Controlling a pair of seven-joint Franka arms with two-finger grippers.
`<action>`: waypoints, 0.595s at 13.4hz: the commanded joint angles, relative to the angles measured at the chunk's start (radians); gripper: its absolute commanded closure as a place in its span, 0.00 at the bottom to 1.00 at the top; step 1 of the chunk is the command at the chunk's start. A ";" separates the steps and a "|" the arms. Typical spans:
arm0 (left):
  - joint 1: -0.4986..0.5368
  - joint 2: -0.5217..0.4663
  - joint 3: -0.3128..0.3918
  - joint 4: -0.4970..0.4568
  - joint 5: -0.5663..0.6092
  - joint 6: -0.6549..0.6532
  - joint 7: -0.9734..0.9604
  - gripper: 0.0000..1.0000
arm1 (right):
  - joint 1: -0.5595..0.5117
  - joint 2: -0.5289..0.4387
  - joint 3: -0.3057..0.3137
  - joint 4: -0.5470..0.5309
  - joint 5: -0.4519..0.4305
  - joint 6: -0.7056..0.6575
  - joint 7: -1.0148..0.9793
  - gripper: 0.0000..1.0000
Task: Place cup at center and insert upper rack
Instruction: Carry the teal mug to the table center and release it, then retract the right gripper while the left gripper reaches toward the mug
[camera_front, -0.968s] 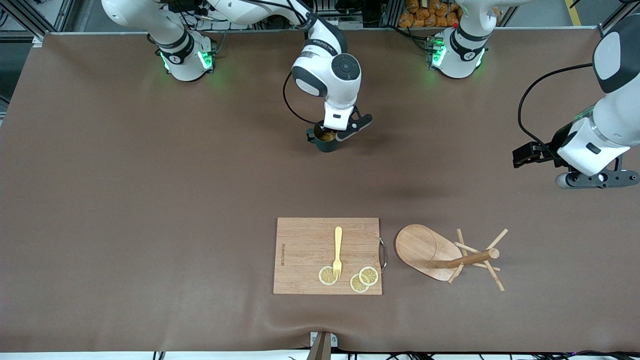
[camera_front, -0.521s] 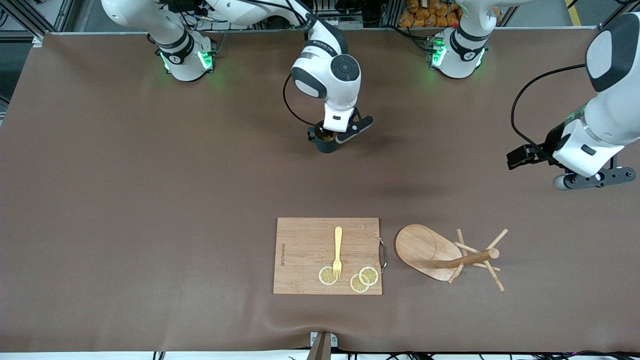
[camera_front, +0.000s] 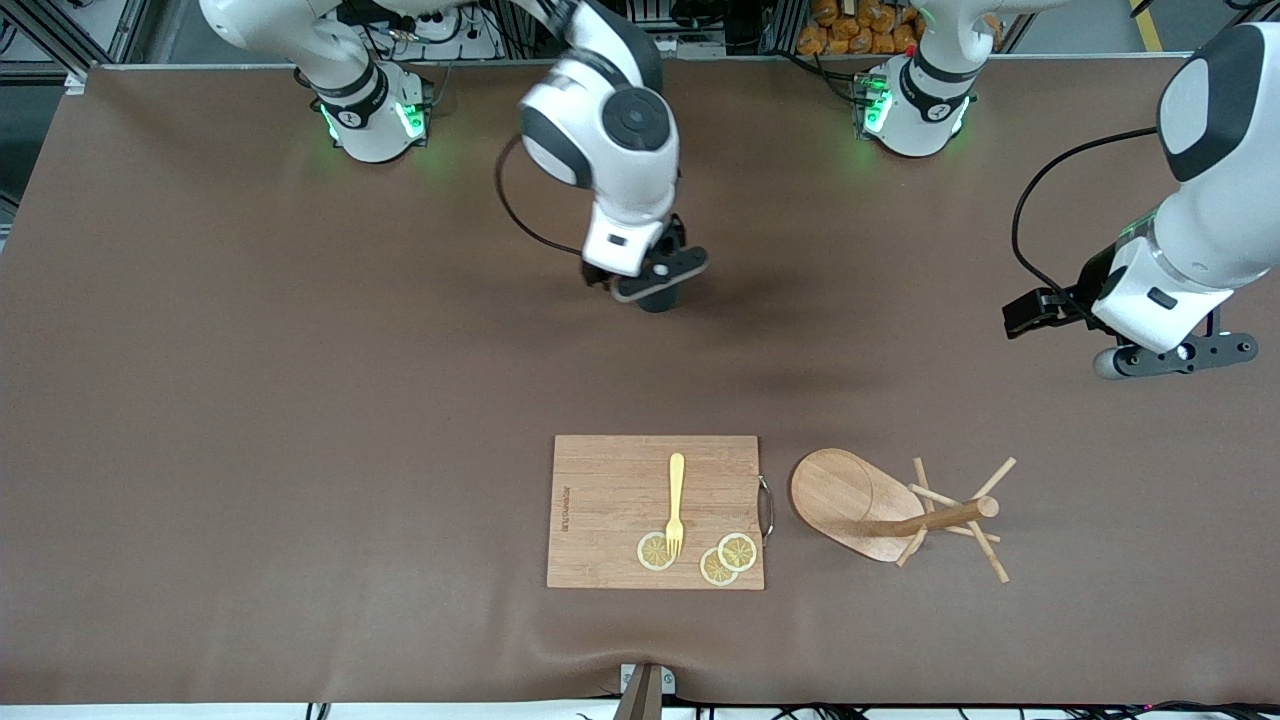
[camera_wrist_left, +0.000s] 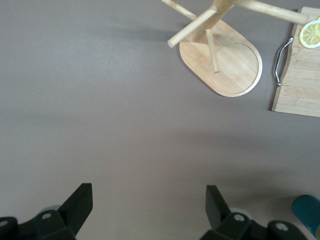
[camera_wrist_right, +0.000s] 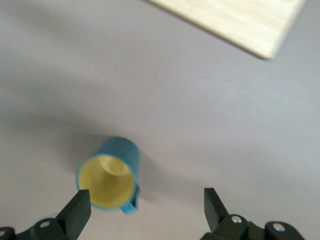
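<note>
The cup (camera_wrist_right: 107, 180), dark teal with a yellowish inside, stands upright on the brown mat near the table's middle. In the front view only a dark edge of the cup (camera_front: 661, 302) shows under my right gripper (camera_front: 652, 284). My right gripper (camera_wrist_right: 145, 210) hangs open above it, touching nothing. The upper rack (camera_front: 880, 510), a light wooden mug tree, stands upright nearer the front camera, its post pointing up. My left gripper (camera_front: 1170, 357) hovers open and empty over bare mat at the left arm's end. The left wrist view shows the rack (camera_wrist_left: 222, 62) ahead of the left gripper (camera_wrist_left: 147, 200).
A wooden cutting board (camera_front: 610, 500) lies beside the rack's oval base, toward the right arm's end. On it are a yellow fork (camera_front: 676, 500) and three lemon slices (camera_front: 737, 550). Its metal handle (camera_front: 767, 508) faces the rack.
My right gripper has opened, let go of the cup and lifted, shifting a little toward the right arm's end. The left arm has drifted slightly toward the table's middle.
</note>
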 joint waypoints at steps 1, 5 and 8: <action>-0.022 -0.010 0.000 0.003 -0.003 -0.002 -0.073 0.00 | -0.105 -0.146 0.038 -0.021 -0.001 -0.158 -0.004 0.00; -0.098 -0.007 -0.002 0.033 -0.035 -0.011 -0.334 0.00 | -0.319 -0.281 0.038 0.060 -0.001 -0.450 -0.168 0.00; -0.216 0.036 0.000 0.091 -0.043 -0.011 -0.645 0.00 | -0.494 -0.349 0.034 0.097 -0.002 -0.521 -0.334 0.00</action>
